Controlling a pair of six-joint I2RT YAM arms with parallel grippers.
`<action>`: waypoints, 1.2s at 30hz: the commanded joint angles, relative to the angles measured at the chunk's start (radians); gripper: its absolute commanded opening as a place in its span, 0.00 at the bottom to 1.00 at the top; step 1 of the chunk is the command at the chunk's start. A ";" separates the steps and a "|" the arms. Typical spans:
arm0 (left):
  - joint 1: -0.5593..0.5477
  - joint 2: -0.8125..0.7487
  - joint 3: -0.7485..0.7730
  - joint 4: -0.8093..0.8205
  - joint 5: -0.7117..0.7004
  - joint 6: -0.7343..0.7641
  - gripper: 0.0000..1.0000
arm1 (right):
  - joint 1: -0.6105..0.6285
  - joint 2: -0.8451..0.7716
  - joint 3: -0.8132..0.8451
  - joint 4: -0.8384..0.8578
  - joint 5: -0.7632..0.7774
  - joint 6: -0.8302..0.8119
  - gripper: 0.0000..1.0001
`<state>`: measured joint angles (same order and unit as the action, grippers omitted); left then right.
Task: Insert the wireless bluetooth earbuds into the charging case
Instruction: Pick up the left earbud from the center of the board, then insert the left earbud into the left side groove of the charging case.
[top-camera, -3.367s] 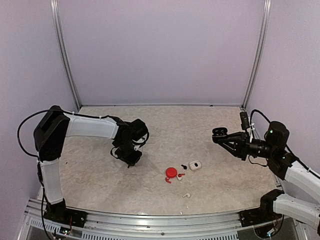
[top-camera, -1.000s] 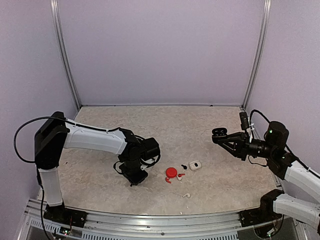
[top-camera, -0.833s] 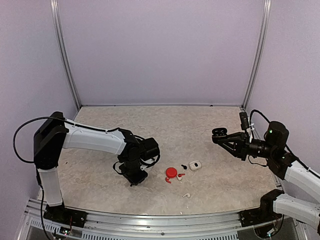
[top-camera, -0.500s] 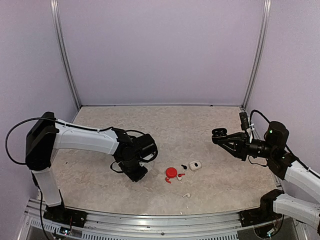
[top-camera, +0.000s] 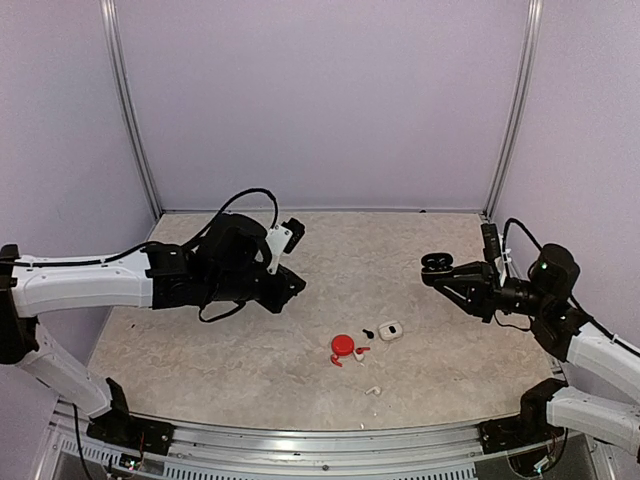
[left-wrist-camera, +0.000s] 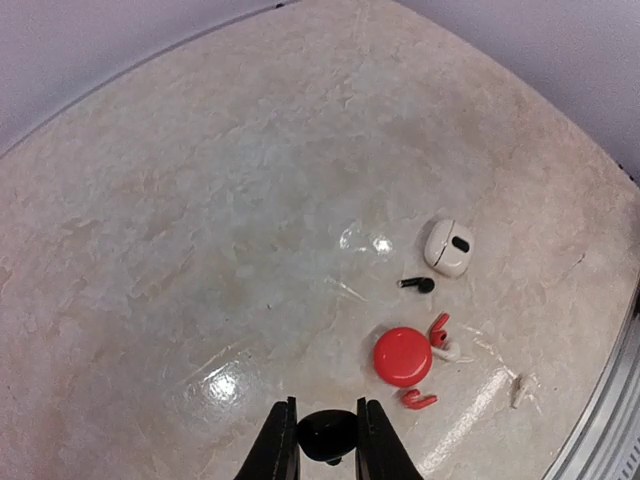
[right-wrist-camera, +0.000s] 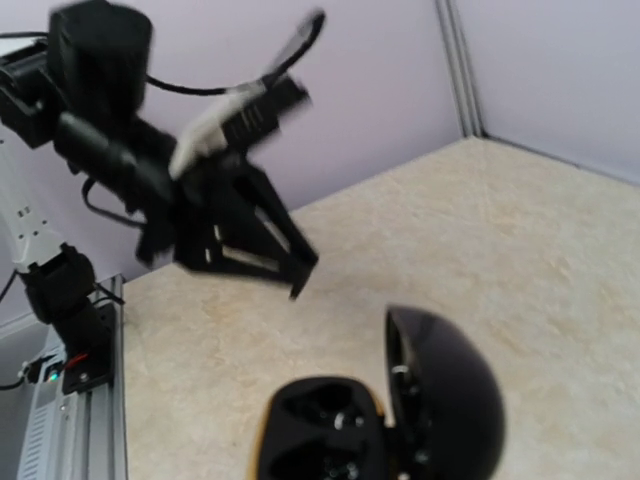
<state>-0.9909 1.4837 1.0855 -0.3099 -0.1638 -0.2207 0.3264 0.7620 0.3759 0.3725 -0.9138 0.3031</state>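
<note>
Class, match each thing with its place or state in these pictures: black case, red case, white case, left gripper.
Things: 1 black case; 2 red case; 3 white case; 4 left gripper.
States: A on the table, red earbuds beside it; B shut on a black earbud; C held open by the right gripper; D on the table near a second black earbud.
Pairs: 1-C, 2-A, 3-D, 4-B.
</note>
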 joint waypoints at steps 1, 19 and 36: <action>-0.037 -0.141 -0.060 0.344 0.036 0.071 0.17 | 0.054 0.002 -0.002 0.108 -0.001 -0.045 0.00; -0.191 -0.167 -0.077 0.804 0.255 0.263 0.18 | 0.256 0.120 0.057 0.299 0.032 -0.234 0.00; -0.234 -0.022 -0.002 0.847 0.354 0.315 0.17 | 0.381 0.154 0.067 0.333 0.128 -0.349 0.00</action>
<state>-1.2140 1.4456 1.0412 0.5011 0.1585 0.0765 0.6804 0.9184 0.4164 0.6746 -0.8177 0.0097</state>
